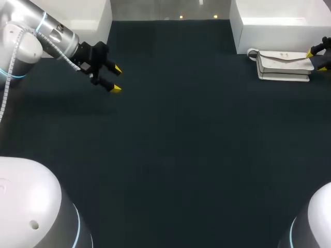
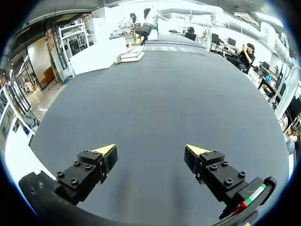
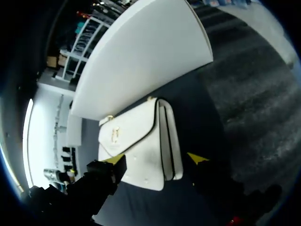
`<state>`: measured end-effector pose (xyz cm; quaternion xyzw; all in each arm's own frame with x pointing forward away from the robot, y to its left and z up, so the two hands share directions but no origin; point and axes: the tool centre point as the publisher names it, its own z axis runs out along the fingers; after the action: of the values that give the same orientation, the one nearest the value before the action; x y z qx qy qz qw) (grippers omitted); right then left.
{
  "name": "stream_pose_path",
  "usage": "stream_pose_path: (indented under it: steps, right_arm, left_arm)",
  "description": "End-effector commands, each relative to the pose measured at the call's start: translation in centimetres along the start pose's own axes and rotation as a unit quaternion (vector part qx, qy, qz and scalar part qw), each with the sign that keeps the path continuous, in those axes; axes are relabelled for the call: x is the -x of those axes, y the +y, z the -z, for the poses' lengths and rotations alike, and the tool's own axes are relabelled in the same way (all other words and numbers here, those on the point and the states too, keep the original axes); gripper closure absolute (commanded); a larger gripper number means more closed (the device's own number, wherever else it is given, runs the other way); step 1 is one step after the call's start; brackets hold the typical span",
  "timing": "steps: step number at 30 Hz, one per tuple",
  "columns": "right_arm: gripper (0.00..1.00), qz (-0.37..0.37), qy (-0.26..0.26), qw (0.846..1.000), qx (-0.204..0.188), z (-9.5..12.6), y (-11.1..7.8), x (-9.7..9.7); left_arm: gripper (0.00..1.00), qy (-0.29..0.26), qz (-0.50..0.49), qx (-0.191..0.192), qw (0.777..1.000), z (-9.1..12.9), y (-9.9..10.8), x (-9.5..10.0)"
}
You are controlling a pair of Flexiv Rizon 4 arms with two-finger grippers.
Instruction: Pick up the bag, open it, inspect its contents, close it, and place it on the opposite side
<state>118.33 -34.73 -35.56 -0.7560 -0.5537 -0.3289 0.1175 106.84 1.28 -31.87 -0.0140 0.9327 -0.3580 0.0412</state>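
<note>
With the white bag (image 1: 284, 64) flat at the table's (image 1: 170, 155) far right corner, the right gripper (image 3: 156, 157), jaws wide around its end, should sink lower and close evenly, while the left gripper (image 2: 150, 150) hangs also wide open.

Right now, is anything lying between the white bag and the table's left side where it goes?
Nothing visible does. Between the bag and the left side there is only bare table; the left pincer hangs open over that side.
</note>
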Motion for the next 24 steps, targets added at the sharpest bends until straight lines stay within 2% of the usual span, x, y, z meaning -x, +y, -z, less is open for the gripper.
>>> stream_pose_path:
  steps: [1,3,5,9,20,24]
  right_arm:
    - [0.29,-0.003,0.042,0.978,-0.203,-0.4,0.9,0.7]
    - [0.35,-0.003,0.048,0.978,-0.203,-0.5,0.9,0.7]
    - [0.36,-0.002,0.05,0.978,-0.204,-0.7,0.8,0.6]
    - [0.49,0.0,0.061,0.977,-0.204,-0.8,0.8,0.5]
    - [0.52,-0.001,0.085,0.975,-0.205,-1.7,1.1,0.1]
    - [0.58,-0.003,0.093,0.974,-0.205,-1.9,1.1,0.1]
  left_arm:
    - [0.0,-0.001,0.0,-0.001,1.0,-0.1,0.1,0.1]
    - [0.0,-0.001,0.0,-0.001,1.0,-0.1,0.1,0.1]
    - [0.0,-0.001,0.0,-0.001,1.0,-0.1,0.1,0.1]
    - [0.0,-0.001,0.0,-0.001,1.0,-0.1,0.1,0.1]
    - [0.0,-0.001,0.0,-0.001,1.0,-0.1,0.1,0.1]
    - [0.0,-0.001,0.0,-0.001,1.0,-0.1,0.1,0.1]
